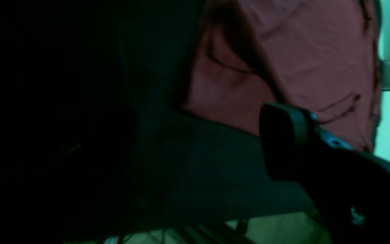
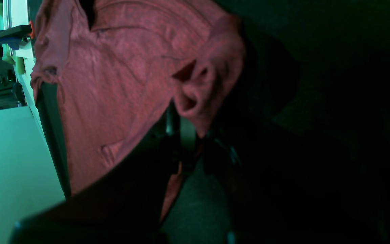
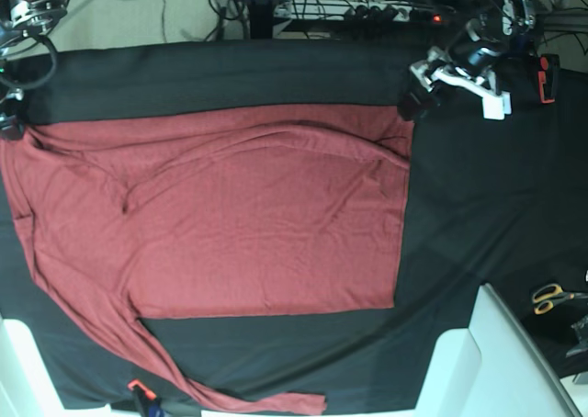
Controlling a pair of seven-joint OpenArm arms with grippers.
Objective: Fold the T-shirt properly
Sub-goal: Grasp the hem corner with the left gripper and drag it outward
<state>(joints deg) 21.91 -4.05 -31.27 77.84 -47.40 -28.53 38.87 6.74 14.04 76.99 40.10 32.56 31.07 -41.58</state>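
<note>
I've got the T-shirt (image 3: 239,224) lying mostly flat across the black tablecloth (image 3: 478,206) on the table, body spread wide, one long sleeve trailing down to the near edge, hem toward the base view's right.

My left claw (image 3: 411,103) sits at the top corner of that hem, just beside the cloth. In the left wrist view I only get one dark finger (image 1: 283,139) over the tablecloth with the red fabric beyond it; it pinches nothing, and I can't tell how wide it stands.

My right claw (image 2: 178,132) is at the far left edge of the table, pressed together on a bunched fold of the T-shirt, wrinkled cloth puckering just above the fingers.

Yellow-handled scissors (image 3: 549,296) lie off to the right.
</note>
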